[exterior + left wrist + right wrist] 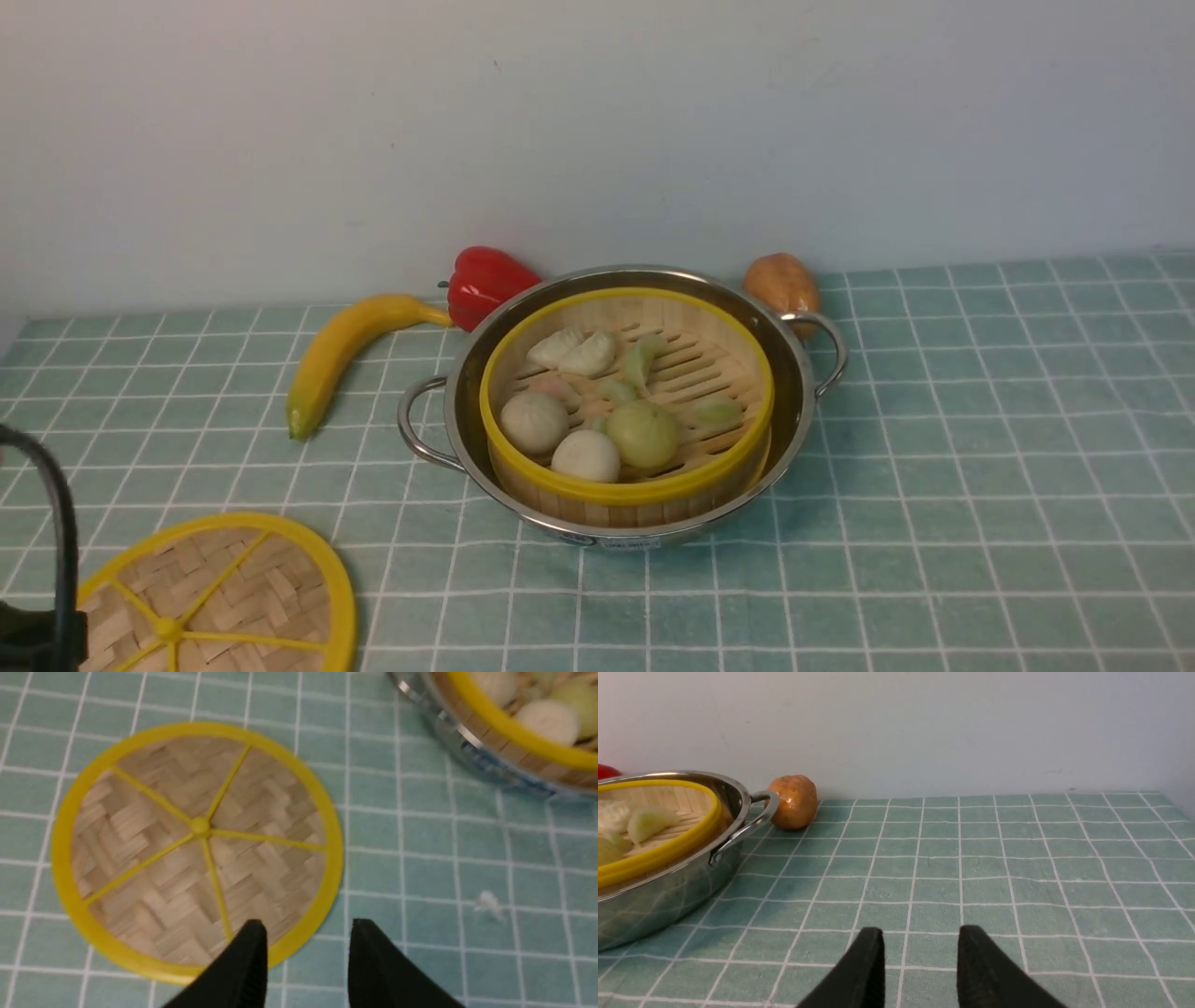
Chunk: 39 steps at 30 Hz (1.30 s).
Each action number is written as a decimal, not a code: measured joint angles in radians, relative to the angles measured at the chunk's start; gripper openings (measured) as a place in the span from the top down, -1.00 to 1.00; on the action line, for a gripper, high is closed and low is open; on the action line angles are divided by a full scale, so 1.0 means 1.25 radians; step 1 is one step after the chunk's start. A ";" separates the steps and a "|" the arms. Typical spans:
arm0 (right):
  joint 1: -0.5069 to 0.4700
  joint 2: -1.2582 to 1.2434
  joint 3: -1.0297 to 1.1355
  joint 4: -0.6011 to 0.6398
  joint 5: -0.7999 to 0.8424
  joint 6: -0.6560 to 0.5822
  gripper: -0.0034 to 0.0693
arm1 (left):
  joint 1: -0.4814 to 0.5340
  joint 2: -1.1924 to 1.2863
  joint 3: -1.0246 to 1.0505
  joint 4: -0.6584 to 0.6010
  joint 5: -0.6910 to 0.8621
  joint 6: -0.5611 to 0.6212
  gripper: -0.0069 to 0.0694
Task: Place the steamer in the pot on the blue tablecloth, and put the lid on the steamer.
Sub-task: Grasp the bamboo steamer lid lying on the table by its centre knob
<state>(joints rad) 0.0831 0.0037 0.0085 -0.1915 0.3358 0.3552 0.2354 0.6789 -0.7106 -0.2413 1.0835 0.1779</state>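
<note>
The steamer [695, 369] sits upright, open-topped, in the pot [791, 392]. The lid [196, 844] lies flat, spokes up. The left tool [308, 926] and right tool [920, 931] gape, released.

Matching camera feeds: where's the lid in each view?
Front: lid lower left, flat on the tablecloth, partly cut off by the frame.
Left wrist: lid large, just ahead of the left gripper.
Right wrist: not in it.
Shared landmark: the pot, in all three.

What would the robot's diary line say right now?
steamer: in pot | lid: off, on tablecloth | left claw: open by lid | right claw: open, empty
</note>
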 joint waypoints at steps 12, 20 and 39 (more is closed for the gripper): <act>0.000 0.000 0.000 0.003 0.000 0.000 0.24 | 0.000 0.422 -0.161 0.046 0.035 0.022 0.18; 0.000 0.000 0.000 0.003 0.000 0.000 0.24 | 0.000 0.611 -0.170 0.109 -0.007 0.026 0.18; 0.000 0.000 0.000 0.003 0.000 0.003 0.24 | 0.000 0.801 -0.170 0.074 -0.121 0.027 0.18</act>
<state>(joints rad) 0.0831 0.0037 0.0085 -0.1882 0.3358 0.3586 0.2354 1.6807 -0.9236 -0.1485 0.9326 0.2117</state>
